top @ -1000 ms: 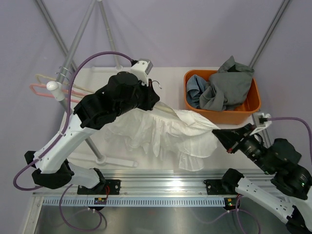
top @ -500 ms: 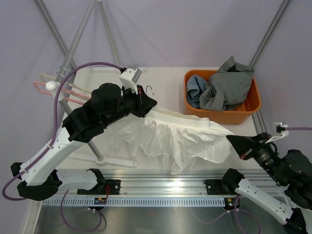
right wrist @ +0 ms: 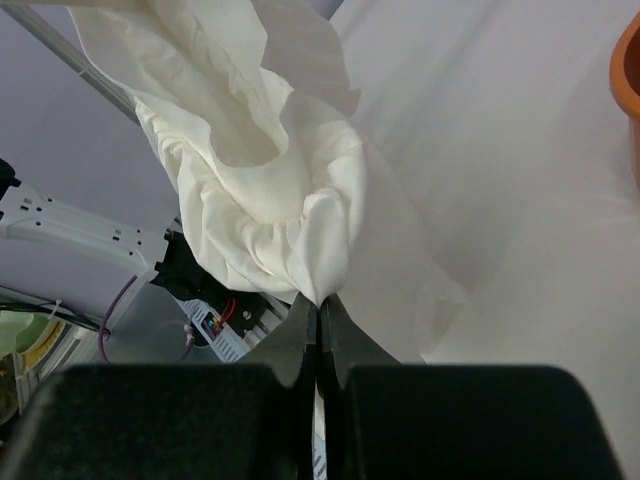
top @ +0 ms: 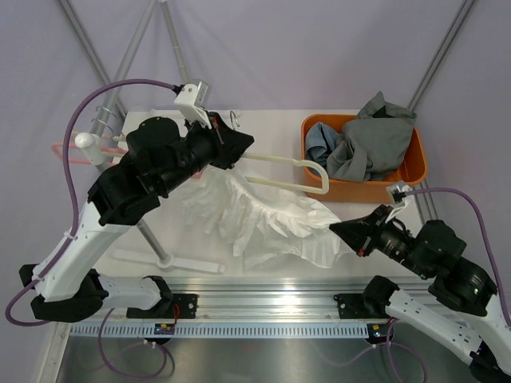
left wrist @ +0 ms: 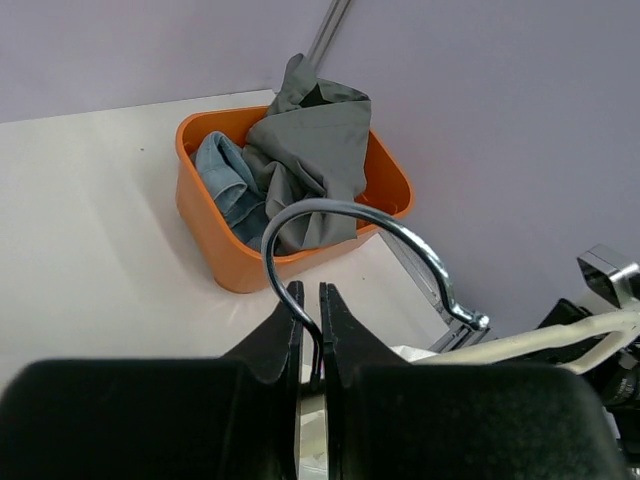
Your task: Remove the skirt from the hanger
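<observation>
A white skirt (top: 263, 219) hangs bunched above the table, below the hanger. The cream hanger (top: 291, 174) with a metal hook (left wrist: 340, 225) is bare along its right arm and held above the table. My left gripper (top: 231, 144) is shut on the hook's wire stem (left wrist: 310, 335). My right gripper (top: 339, 231) is shut on the right edge of the skirt (right wrist: 270, 200), above the table's right side. The left end of the hanger is hidden behind my left arm.
An orange bin (top: 399, 183) holding grey and blue clothes stands at the back right, also in the left wrist view (left wrist: 215, 250). A garment rack pole (top: 120, 88) with pink hangers (top: 68, 150) stands at the left, its base (top: 172, 262) on the table.
My left gripper lifted the hanger up. The skirt slid off the hanger's right arm and stayed above the table. My right gripper moved left with the skirt's edge.
</observation>
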Controlling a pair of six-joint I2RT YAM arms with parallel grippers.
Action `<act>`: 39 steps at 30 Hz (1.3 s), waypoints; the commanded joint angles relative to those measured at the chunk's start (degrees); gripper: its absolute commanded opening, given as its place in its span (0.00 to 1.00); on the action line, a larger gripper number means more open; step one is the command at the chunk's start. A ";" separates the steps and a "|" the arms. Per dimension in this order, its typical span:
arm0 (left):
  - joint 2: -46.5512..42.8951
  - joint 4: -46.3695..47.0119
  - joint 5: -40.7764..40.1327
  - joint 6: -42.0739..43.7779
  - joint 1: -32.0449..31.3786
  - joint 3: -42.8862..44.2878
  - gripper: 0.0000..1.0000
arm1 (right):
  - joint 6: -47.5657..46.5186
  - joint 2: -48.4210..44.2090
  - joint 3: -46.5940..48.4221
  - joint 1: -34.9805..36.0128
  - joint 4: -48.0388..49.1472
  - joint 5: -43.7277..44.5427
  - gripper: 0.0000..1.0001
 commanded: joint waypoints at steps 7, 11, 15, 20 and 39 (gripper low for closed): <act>-0.06 20.46 23.37 -14.58 0.43 0.43 0.00 | -0.51 19.31 2.66 -0.06 17.37 1.09 0.00; 0.29 29.70 30.68 -20.76 0.43 -0.45 0.00 | -1.57 27.58 7.85 -0.06 19.30 1.00 0.00; -0.15 33.13 32.01 -22.96 0.43 -1.16 0.00 | -0.69 30.04 7.94 -0.15 22.21 3.02 0.00; -0.23 33.76 32.28 -22.53 0.52 -2.56 0.00 | -0.86 32.69 9.62 -0.06 23.00 -0.23 0.00; 0.47 31.56 24.81 -8.30 2.10 -8.36 0.00 | 5.03 26.37 1.01 0.02 41.46 -21.23 0.00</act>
